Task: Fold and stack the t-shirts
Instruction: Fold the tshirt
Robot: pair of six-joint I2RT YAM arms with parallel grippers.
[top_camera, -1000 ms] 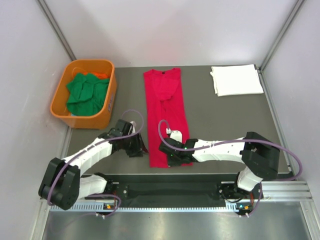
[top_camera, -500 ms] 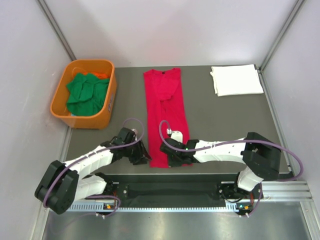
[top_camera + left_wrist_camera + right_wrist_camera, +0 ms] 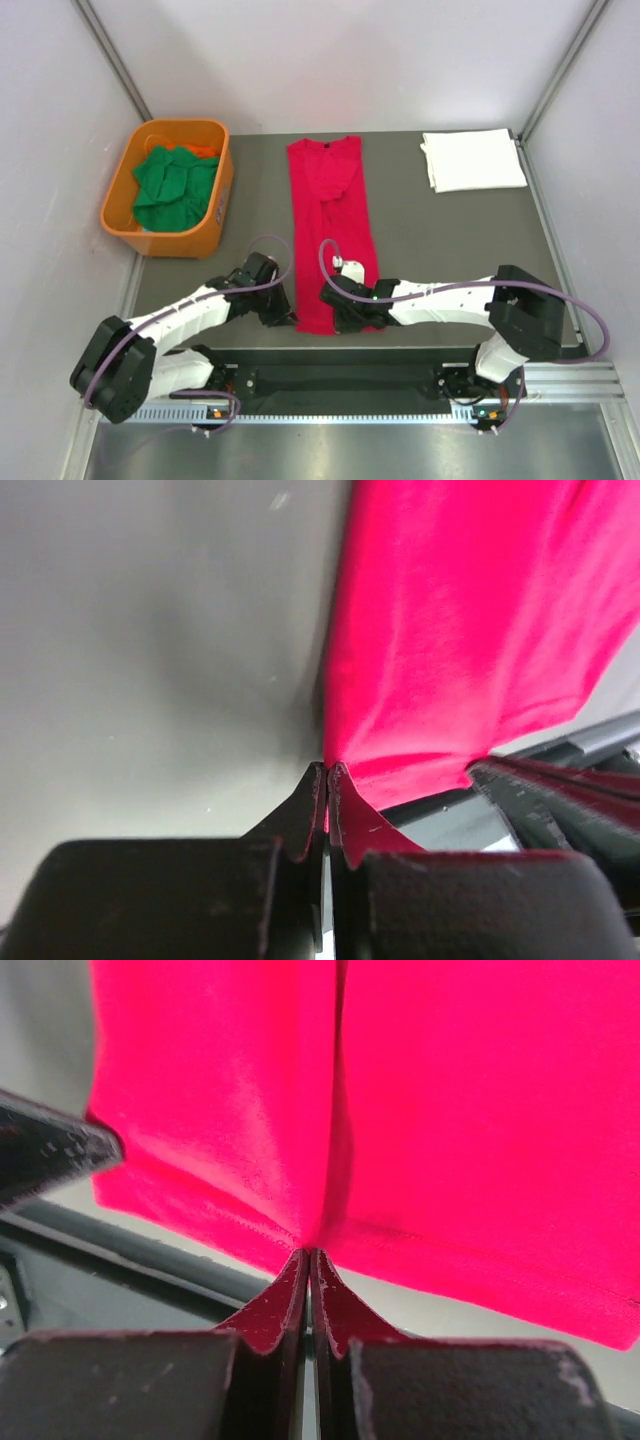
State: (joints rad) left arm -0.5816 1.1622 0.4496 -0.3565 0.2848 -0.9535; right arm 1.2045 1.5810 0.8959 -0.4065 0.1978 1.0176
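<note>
Red t-shirt [image 3: 333, 215] flat, rt of orange tub [image 3: 222, 200]. I see left gripper [image 3: 327, 772] pinching hem corner on tub side, right gripper [image 3: 308, 1253] pinching hem farther from tub.

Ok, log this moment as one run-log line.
left gripper: shut on red t-shirt near hem, left corner | right gripper: shut on same hem | white t-shirt: folded, far right | green t-shirts: in orange tub
</note>
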